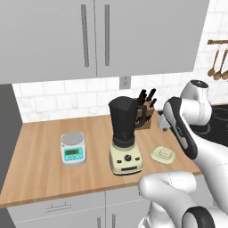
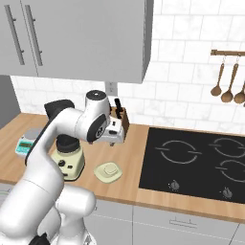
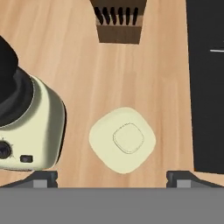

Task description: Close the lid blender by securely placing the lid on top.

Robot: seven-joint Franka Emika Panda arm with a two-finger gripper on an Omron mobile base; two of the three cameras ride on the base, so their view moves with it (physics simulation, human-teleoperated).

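Note:
The blender (image 1: 126, 138) stands on the wooden counter: a dark jar with an uncovered mouth on a cream base (image 2: 69, 162) (image 3: 30, 127). The pale cream lid (image 1: 162, 154) (image 2: 108, 172) (image 3: 123, 140) lies flat on the counter just right of the base, apart from it, knob side up. My gripper (image 1: 164, 124) (image 2: 113, 141) (image 3: 113, 177) hangs above the lid, pointing down. It is open, with nothing between its two dark fingertips (image 3: 43, 178), which stand wide on either side of the lid.
A knife block (image 1: 144, 113) (image 3: 119, 22) sits behind the lid near the wall. A small white scale (image 1: 73, 148) stands left of the blender. The black cooktop (image 2: 191, 162) (image 3: 208, 87) begins right of the lid. Wall cabinets hang above.

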